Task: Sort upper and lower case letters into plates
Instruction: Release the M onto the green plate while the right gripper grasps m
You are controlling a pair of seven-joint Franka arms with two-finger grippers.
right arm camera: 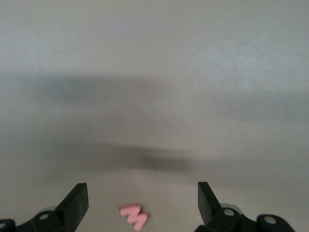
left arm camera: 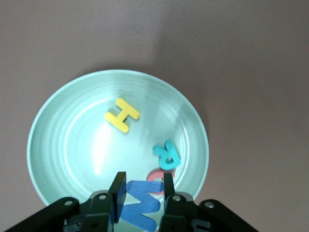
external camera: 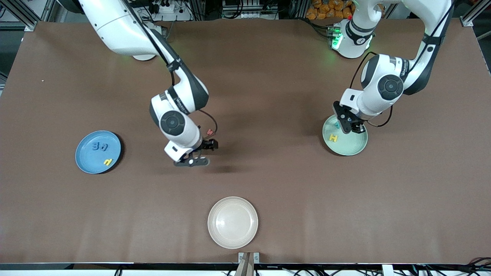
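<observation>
The mint green plate (external camera: pixel 355 151) lies at the left arm's end of the table, with a yellow H (external camera: pixel 334 138) and a teal R (external camera: pixel 337 125) in it. In the left wrist view the plate (left arm camera: pixel 72 145) holds the H (left arm camera: pixel 122 115), the R (left arm camera: pixel 166 154) and a red Q (left arm camera: pixel 155 175), which is partly hidden. My left gripper (left arm camera: pixel 143 181) is low over this plate (external camera: pixel 347 124), shut on a blue W (left arm camera: pixel 145 203). The blue plate (external camera: pixel 86 161) holds two blue small letters (external camera: pixel 101 146) and a yellow one (external camera: pixel 108 162). My right gripper (external camera: pixel 201 153) is open over the table, by a red w (external camera: pixel 209 132) that shows between its fingers (right arm camera: pixel 134 215).
A cream-white plate (external camera: pixel 233 222) lies near the table's front edge, nearer to the front camera than the right gripper. Brown table cloth stretches between the three plates.
</observation>
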